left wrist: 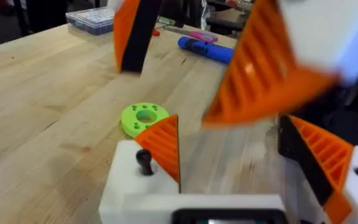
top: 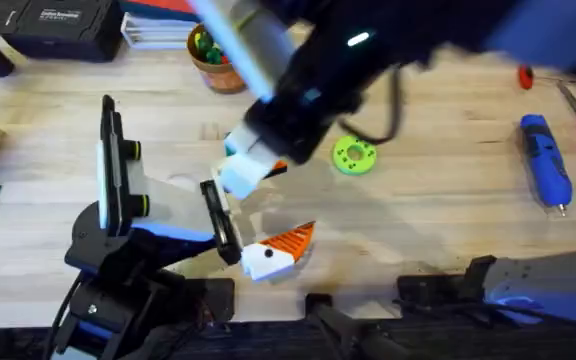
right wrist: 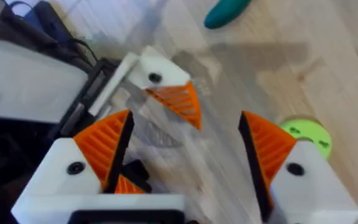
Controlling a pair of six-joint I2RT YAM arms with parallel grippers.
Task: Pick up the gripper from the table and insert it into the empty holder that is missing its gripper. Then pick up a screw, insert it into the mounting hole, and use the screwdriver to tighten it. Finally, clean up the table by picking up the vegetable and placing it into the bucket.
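Bucket (top: 218, 72) at the back, a little left of the middle, one of it; the left end effector (left wrist: 235, 143) is released, fingers apart, nothing between. At its black holder lies the gripper (top: 273, 252), one loose piece, white block inward, orange tip pointing away to the right along its long axis; seated or not, I cannot tell. Right end effector (right wrist: 185, 149) hangs just above it, spread wide and empty, so the piece lies straight ahead between its fingers. One cucumber (right wrist: 227, 12) beyond, then one green ring (top: 354, 155) and one screwdriver (top: 546, 160) far right on the worktop (top: 448, 200)
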